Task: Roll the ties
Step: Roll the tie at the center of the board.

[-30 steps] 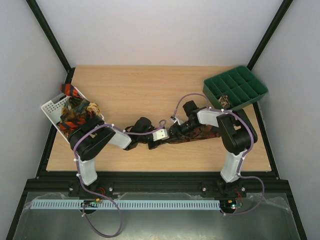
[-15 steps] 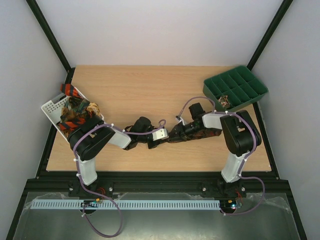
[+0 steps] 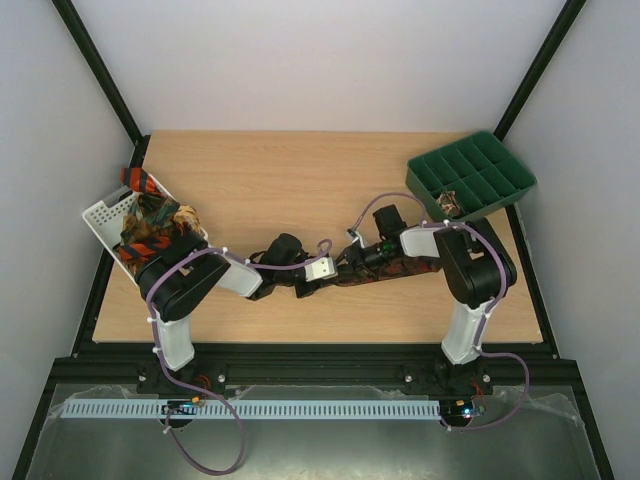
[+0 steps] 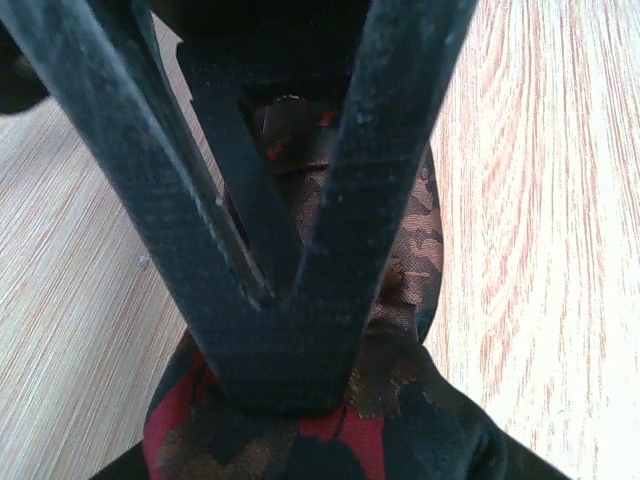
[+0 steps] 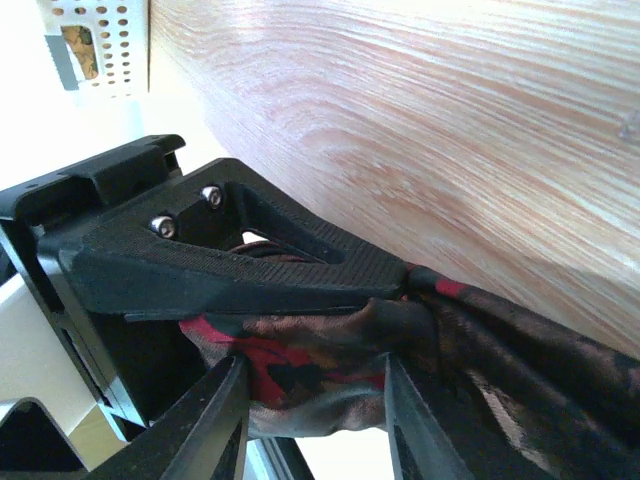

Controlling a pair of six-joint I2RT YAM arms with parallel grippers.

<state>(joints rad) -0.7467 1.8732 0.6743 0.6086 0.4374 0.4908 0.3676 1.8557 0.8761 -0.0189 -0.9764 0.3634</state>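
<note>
The wooden surface [image 3: 300, 170] lies bare across its far half, left of the green tray [image 3: 425, 190], which sits at the far right corner with its outer end reaching past the edge. Well apart from the tray, at the opposite left edge, a white basket [image 3: 100, 215] holds a heap of striped and tan ties [image 3: 150, 228]. Nearer than the tray and to its left, the dark brown tie [image 3: 398, 271] with red specks lies stretched out. Its long axis runs left to right, rising slightly toward the tray, and the right arm covers much of it. At the tie's end away from the tray the two claws meet. The right claw [image 3: 352, 266] pinches bunched fabric between its fingers, and the left claw [image 3: 333, 276] is clamped on the same bunch. How much is rolled there is hidden.
</note>
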